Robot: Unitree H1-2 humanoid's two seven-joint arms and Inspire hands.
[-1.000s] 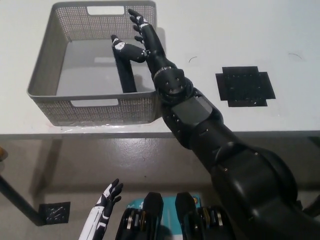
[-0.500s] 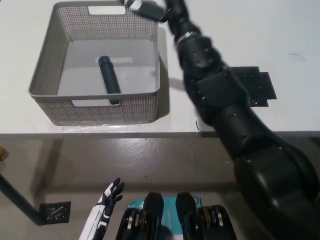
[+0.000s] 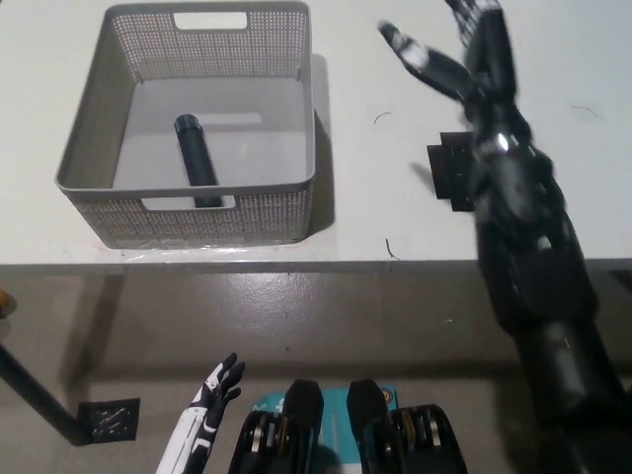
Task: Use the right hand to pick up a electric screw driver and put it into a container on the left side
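- One grey plastic basket (image 3: 99,212) sits on the left part of the white table (image 3: 375,212); it is rectangular, with perforated mesh walls, a smooth pale floor and a slot handle cut into each short wall
- Inside the basket lies one black electric screwdriver (image 3: 196,160), a smooth cylinder with a rounded top end, resting on the floor a little left of centre, its lower end against the near wall
- Nothing else shows in the basket
- The black right hand (image 3: 464,54) is raised over the table well to the right of the basket, fingers spread apart and grasping nothing; its glossy jointed arm runs down to the lower right
- One flat black cross-shaped mat (image 3: 452,176) lies on the table, partly covered by that arm
- The white left hand (image 3: 209,400) rests low at the bottom left, below the table edge, fingers loosely apart and holding nothing
- A small dark square patch (image 3: 107,419) lies on the grey floor near it
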